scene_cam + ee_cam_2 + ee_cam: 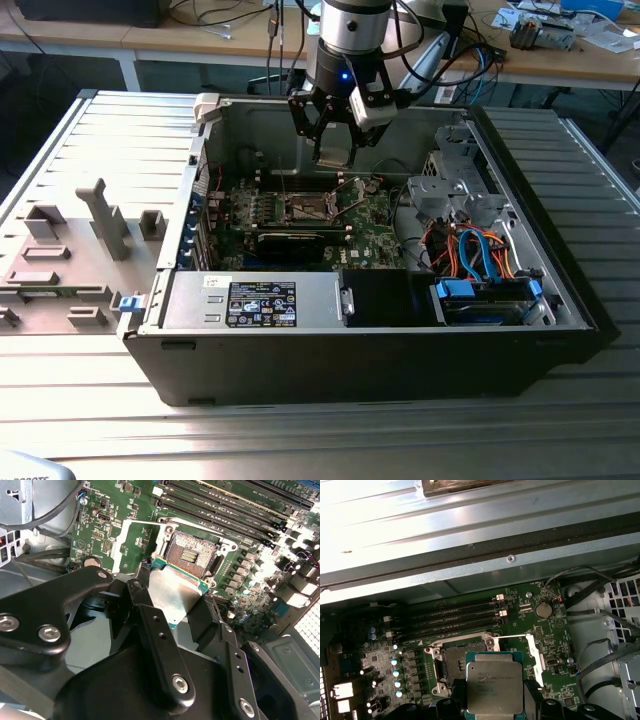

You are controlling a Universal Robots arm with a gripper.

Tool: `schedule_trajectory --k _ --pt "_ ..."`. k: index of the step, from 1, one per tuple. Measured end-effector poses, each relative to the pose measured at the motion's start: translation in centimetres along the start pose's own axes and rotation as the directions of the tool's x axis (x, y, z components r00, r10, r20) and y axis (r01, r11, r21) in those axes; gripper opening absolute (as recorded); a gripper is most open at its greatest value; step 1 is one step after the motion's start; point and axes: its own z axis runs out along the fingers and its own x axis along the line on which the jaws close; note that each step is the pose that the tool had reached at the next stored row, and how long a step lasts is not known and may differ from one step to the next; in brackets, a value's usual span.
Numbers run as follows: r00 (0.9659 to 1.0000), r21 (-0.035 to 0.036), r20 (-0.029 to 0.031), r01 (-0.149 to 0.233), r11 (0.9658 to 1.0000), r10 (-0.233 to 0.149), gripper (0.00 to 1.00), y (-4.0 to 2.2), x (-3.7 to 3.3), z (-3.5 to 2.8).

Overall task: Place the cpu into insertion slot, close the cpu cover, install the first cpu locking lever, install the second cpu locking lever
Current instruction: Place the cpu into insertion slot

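Exterior view: the gripper (333,152) hangs inside the open computer case (300,370), above the green motherboard (372,232) and over the insertion slot (308,208).

Second wrist view: jaws clenched on the cpu (175,592). Black fingers (150,617) pinch two opposite edges and the silver top faces the camera. The chip is held above the socket and apart from it, offset to one side of the dark centre. The cpu cover (120,545) is swung open, clear of the slot.

First wrist view: the cpu sits in the grasp just short of the slot's rim, overlapping one corner of it in the picture; the socket holds no chip and the cover stands up beside it.

My read – step one, placing the cpu, is in hand; cover and both levers not yet done. Seating calls for squaring the chip's edges to the socket rim, centring it, then lowering it level – a tilted entry risks the contacts.
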Motion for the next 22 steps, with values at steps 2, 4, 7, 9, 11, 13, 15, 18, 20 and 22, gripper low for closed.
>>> schedule_trajectory --k 2,4,7,9,11,13,15,18,20,22 --pt "1.0000 0.0000 0.0000 -0.001 1.0000 0.001 0.54 0.00 0.00 0.00" --pt "1.0000 0.0000 0.0001 -0.002 1.0000 0.002 0.54 0.00 0.00 0.00" --pt "1.0000 0.0000 0.0002 -0.004 1.0000 0.004 0.54 0.00 0.00 0.00" --pt "1.0000 -0.0001 0.0002 -0.006 1.0000 0.006 0.54 0.00 0.00 0.00" --pt "1.0000 -0.0001 0.0003 -0.007 1.0000 0.007 0.54 0.00 0.00 0.00" --pt "1.0000 -0.0002 0.0004 -0.008 1.0000 0.008 0.54 0.00 0.00 0.00" --pt "1.0000 -0.0002 0.0004 -0.010 1.0000 0.010 0.54 0.00 0.00 0.00" --pt "0.9999 -0.0002 0.0005 -0.012 0.9999 0.012 0.54 0.00 0.00 0.00" --pt "0.9999 -0.0002 0.0006 -0.014 0.9999 0.014 0.54 0.00 0.00 0.00" --pt "0.9999 -0.0003 0.0006 -0.015 0.9999 0.015 0.54 0.00 0.00 0.00"
